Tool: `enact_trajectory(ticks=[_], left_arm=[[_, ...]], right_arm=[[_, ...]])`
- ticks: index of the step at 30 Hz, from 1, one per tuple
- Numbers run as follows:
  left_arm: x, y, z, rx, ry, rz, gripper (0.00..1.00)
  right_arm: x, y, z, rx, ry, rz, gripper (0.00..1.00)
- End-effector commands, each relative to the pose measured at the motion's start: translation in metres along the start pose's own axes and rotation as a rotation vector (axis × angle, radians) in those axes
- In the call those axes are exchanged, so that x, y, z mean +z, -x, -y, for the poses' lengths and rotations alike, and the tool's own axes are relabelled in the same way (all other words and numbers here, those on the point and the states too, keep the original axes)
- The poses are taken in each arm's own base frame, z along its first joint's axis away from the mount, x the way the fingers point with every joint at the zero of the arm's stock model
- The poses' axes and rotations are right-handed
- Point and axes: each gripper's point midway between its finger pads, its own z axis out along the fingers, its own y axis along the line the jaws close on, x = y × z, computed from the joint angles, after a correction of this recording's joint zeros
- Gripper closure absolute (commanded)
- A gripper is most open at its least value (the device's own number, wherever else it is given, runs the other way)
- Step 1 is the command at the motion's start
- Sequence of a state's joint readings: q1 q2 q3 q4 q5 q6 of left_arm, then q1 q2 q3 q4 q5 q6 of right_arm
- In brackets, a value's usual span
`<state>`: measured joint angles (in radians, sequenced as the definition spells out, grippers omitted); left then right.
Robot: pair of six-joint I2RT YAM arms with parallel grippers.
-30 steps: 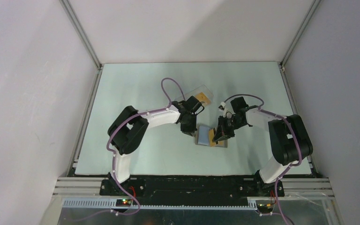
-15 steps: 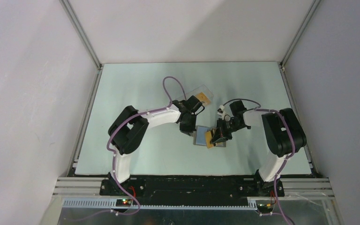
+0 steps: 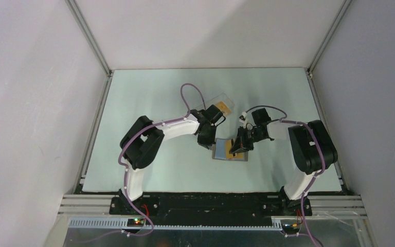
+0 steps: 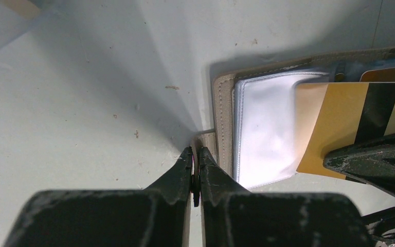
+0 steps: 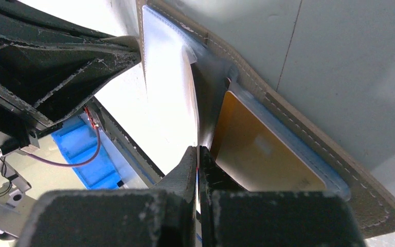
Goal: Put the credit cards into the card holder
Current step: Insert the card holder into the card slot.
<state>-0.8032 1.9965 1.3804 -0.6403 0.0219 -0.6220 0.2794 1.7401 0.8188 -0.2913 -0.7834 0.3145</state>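
Pinching card holder [image 4: 223, 119] (left jaws) — credit card [image 4: 333, 126] in right jaws.

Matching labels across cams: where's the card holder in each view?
Top external: card holder lies open at table centre, between the two gripper tips.
Left wrist: card holder fills the right half, clear pocket up.
Right wrist: card holder runs diagonally from top centre to lower right.
Shared landmark: left gripper pinching the holder's edge, at bottom centre in left wrist and upper left in right wrist.
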Motion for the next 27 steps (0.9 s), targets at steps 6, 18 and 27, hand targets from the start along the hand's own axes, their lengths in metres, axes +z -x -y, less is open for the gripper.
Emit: enact_trajectory(ticks=[6,18,27], left_arm=[[0.013,-0.016,-0.025,0.042,0.111,-0.061,1.00],[0.009,-0.014,-0.024,0.038,0.108,-0.053,1.00],[0.008,-0.014,-0.025,0.037,0.112,-0.055,1.00]], right_arm=[[0.007,0.021,0.008,-0.032,-0.071,0.097,1.00],[0.012,0.002,-0.001,0.028,-0.096,0.026,0.74],[0.001,-0.003,0.001,0.043,-0.184,0.014,0.43]])
